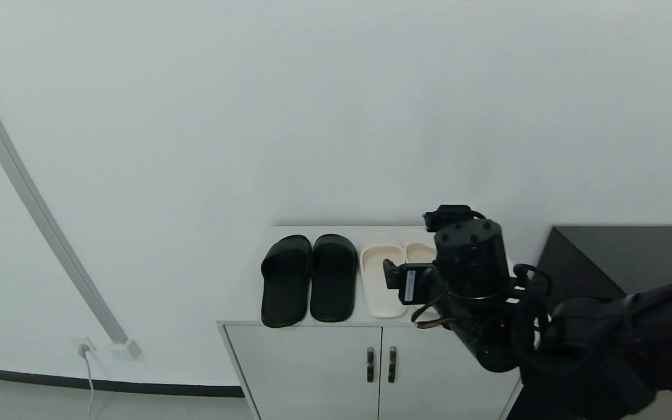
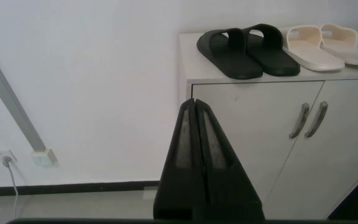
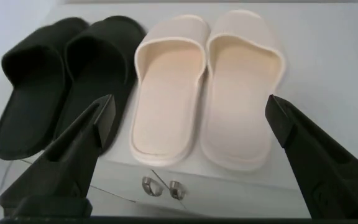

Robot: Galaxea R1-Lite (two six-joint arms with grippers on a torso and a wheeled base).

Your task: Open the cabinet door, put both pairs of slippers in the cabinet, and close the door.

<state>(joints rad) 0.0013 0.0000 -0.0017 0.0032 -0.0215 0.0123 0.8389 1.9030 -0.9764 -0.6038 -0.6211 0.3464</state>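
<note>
Hovering spread wide over the cream slippers (image 3: 204, 87), the right gripper (image 3: 189, 106) could nudge one off the cabinet's (image 1: 307, 373) near edge if clamping off-centre (left gripper (image 2: 194, 109) pressed together).

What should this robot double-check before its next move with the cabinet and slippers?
1. Cabinet doors open: not ok, both shut.
2. Door handles unobstructed: ok.
3. Black slippers and cream slippers sitting paired on the cabinet top: ok.
4. Right gripper open above the cream slippers: ok.
5. Left gripper ready for a handle: not ok, shut.
6. Space behind the doors: cannot tell.
</note>
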